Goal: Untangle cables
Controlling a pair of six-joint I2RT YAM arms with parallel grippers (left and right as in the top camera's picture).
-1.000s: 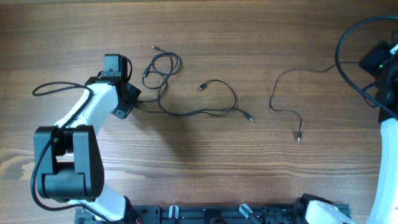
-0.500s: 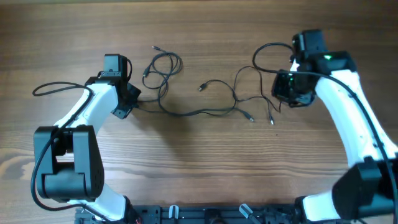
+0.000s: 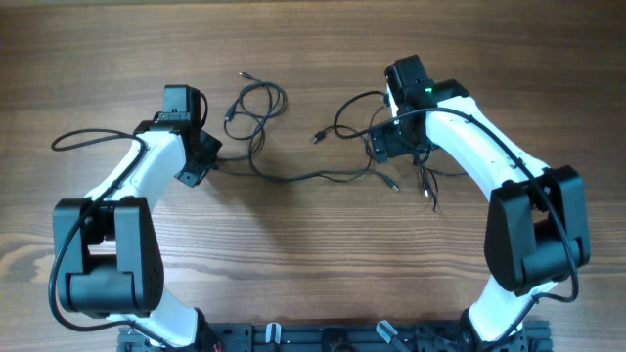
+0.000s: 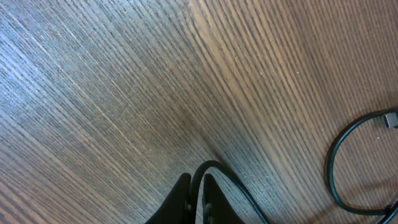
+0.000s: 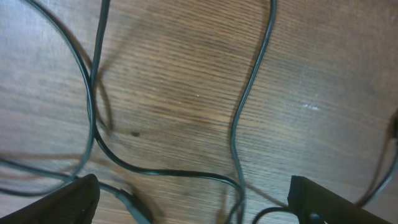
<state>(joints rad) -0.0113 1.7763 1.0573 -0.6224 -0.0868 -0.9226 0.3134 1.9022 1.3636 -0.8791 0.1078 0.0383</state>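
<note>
**A:** Biggest first: brown wooden surface [image 3: 313, 284]. Strung across its middle, thin black cables [image 3: 293, 178], long axis running left to right between both arms.

**B:** Nearer which arm?

**A:** Within reach of both. Left hand [image 4: 198, 198] pinched narrow on one strand, which bends out just past its fingertips. Coiled loop [image 3: 256, 103] forward and right of it. Right hand [image 5: 193, 198] spread wide, holding nothing, poised over crossing strands directly beneath and between its fingers.

**B:** Next, then?

**A:** Probably closing right hand on one strand below, then drawing away from left hand along that left-to-right line. Risky, with strands lying close together there: easy to catch two.

**B:** Smallest bit?

**A:** Tiny plug [image 4: 390, 118], off to the right of left hand, untouched.
</note>
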